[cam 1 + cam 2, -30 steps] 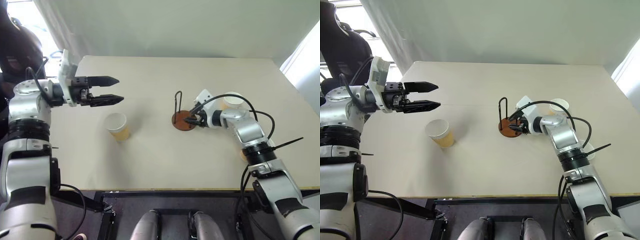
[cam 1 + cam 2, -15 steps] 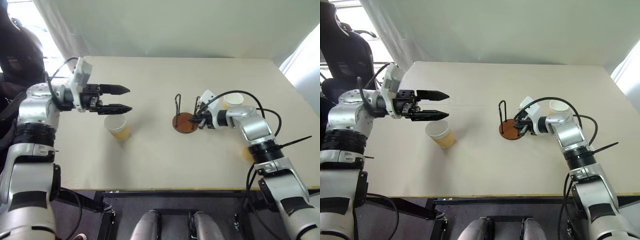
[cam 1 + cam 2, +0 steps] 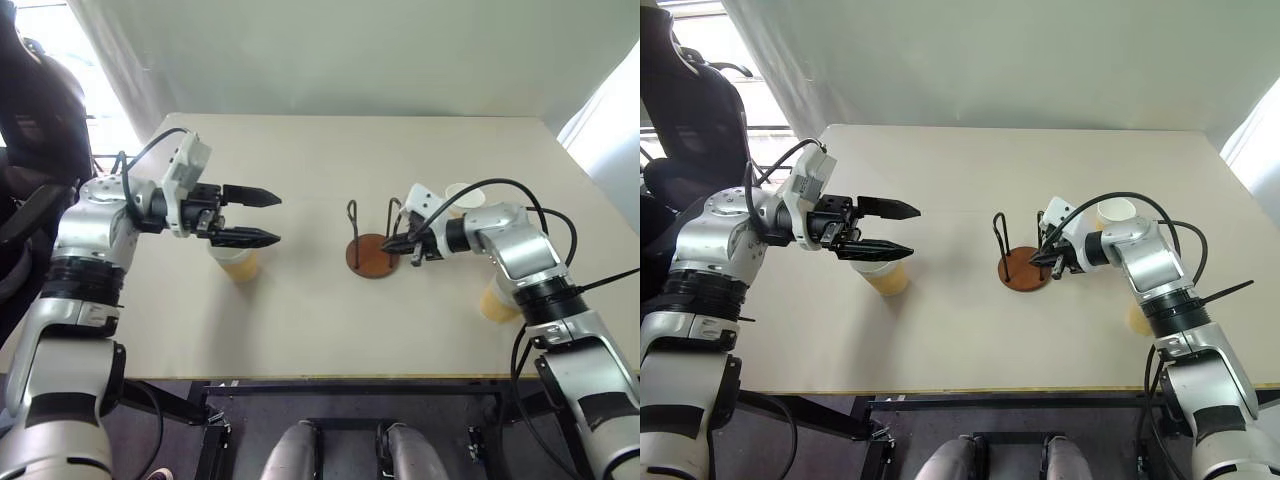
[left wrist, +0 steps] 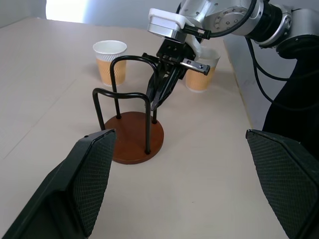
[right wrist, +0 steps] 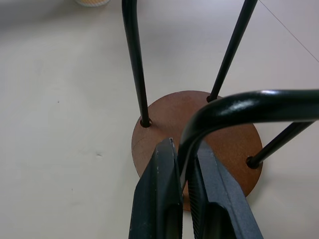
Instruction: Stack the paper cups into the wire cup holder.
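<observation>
Beige table (image 3: 330, 320) against plain pale wall, window light at both sides. Wire cup holder (image 3: 371, 243) mid-table, empty, upright. Right gripper (image 5: 183, 199) clamped on one wire loop, steadying it. Left gripper (image 3: 260, 218) spread wide, hovering over paper cup (image 3: 236, 262) toward left edge. Two more cups: one (image 3: 1118, 212) behind right arm, one (image 3: 497, 300) near right edge. Cups likely light, thin-walled, crushable: grasp gently across sidewall below rim. Holder stiff, light, may slide.

Large pale beige table (image 3: 330, 330) fills room's middle. Plain light wall (image 3: 350, 50) behind. Black chair (image 3: 685, 110) at left. Bright window light (image 3: 40, 25) at upper left, more at right edge.
</observation>
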